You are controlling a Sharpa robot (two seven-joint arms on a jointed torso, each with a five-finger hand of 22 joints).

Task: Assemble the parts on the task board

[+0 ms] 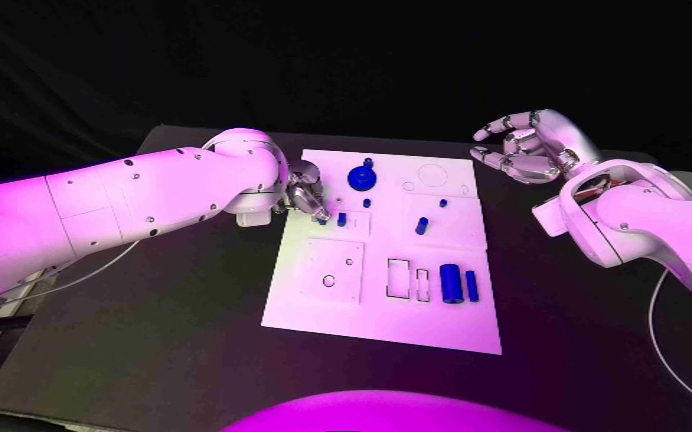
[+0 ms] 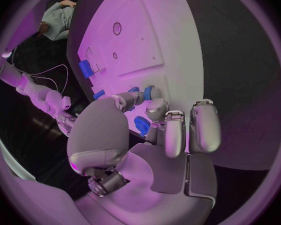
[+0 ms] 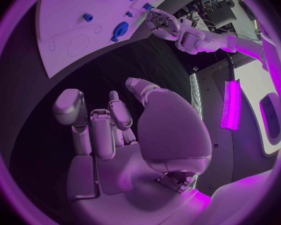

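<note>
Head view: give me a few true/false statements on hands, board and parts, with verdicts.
1. The left hand is at the task board's left edge, fingers by a small blue part. True.
2. The right hand holds a blue part. False: it holds nothing, fingers apart, off the board's far right corner.
3. Two blue cylinders lie side by side on the board's near right area. True.
4. The round blue disc lies on the black table. False: it is on the board, far side.

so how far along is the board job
Early, by the look of it. Loose blue parts lie across the white board, none clearly seated. The left hand is at the board's left edge, fingers on a small blue piece. The right hand hovers off the board, holding nothing.
</note>
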